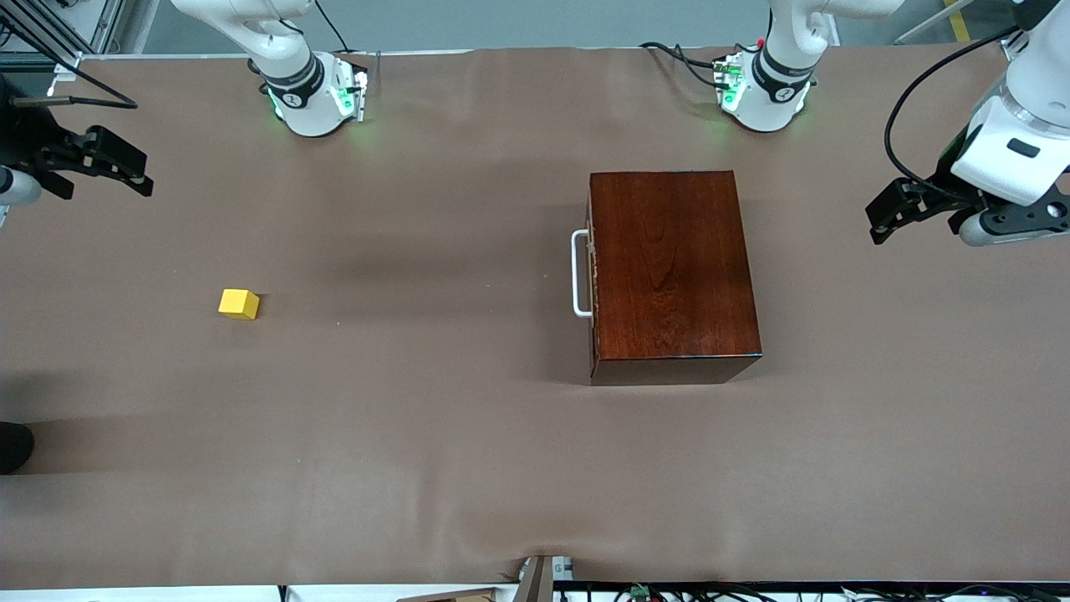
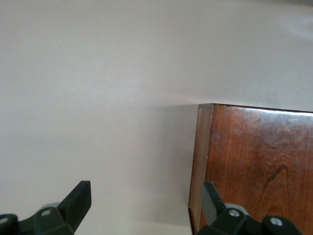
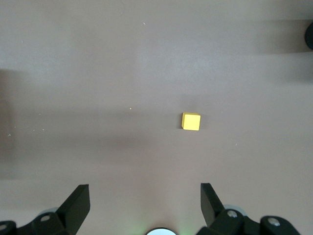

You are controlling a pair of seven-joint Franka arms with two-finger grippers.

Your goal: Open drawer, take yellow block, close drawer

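1. The drawer [image 1: 593, 272] sits fully shut in the glossy reddish-brown wooden box [image 1: 673, 267], which rests on the table [image 1: 468, 435] toward the left arm's end. Its white U-shaped handle [image 1: 578, 274] stands out from the face that looks toward the right arm's end.

2. The yellow block [image 1: 238, 303] lies out on the bare table, well apart from the box, toward the right arm's end. It is not inside the drawer.

3. The left hand [image 1: 919, 209] hangs in the air over the table beside the box, at the left arm's end, with its fingers spread wide and nothing between them. Its wrist view shows one corner of the box just under a fingertip [image 2: 211, 198].

4. The right hand [image 1: 104, 163] hovers over the table's edge at the right arm's end, also spread wide and empty. The block shows in its wrist view ahead of the fingers.

5. Handling, as a judgement: the box looks heavy and stiff, its lacquered top slick, so the handle is the sensible place to hold, with a finger on either side of its long bar and a straight pull toward the right arm's end. The box may slide along the cloth if the drawer runs tight.

6. The block looks light, rigid and flat-sided. It should take a pinch across two opposite faces, squared to the fingers.
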